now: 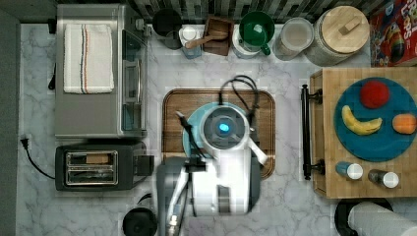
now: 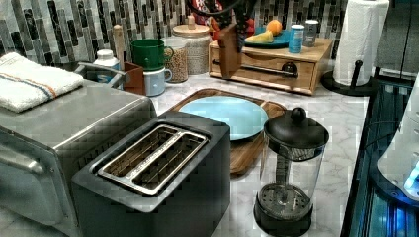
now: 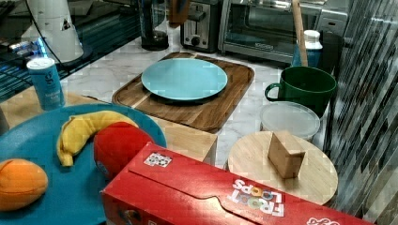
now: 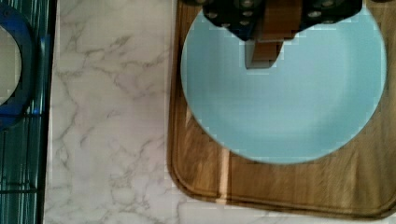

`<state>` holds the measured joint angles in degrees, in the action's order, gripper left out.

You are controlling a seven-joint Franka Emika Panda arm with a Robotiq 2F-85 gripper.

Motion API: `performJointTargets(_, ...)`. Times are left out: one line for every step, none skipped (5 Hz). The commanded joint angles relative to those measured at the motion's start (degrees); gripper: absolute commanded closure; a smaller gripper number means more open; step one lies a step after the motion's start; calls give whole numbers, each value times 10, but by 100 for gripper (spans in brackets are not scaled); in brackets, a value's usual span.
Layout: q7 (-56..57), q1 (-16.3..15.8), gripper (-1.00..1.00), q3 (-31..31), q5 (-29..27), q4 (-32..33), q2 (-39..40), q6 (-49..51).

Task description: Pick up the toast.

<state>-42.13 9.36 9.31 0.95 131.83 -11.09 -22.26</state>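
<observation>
My hand (image 4: 266, 46) clamps the thin, flat brown toast (image 4: 267, 44) vertically above the smooth round teal plate (image 4: 299, 107).

Marble counter (image 1: 290, 206) under wooden tray (image 1: 177, 103), toaster (image 1: 98, 167)

Teal plate (image 3: 184, 78) rests on wooden tray (image 3: 213, 110); toast (image 3: 178, 11) hangs well above, near toaster (image 3: 201, 26)

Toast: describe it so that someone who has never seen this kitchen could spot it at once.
Find the wooden tray in the middle of the marble counter, with a light blue plate on it. Above the plate hangs the gripper, and the toast is the thin brown slice clamped on edge between its fingers. Unlike the things around it, it is held in the air and touches neither plate nor tray.
</observation>
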Motion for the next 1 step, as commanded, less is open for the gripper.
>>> performJointTargets(-21,-16,100,24,23,16,-60,-65)
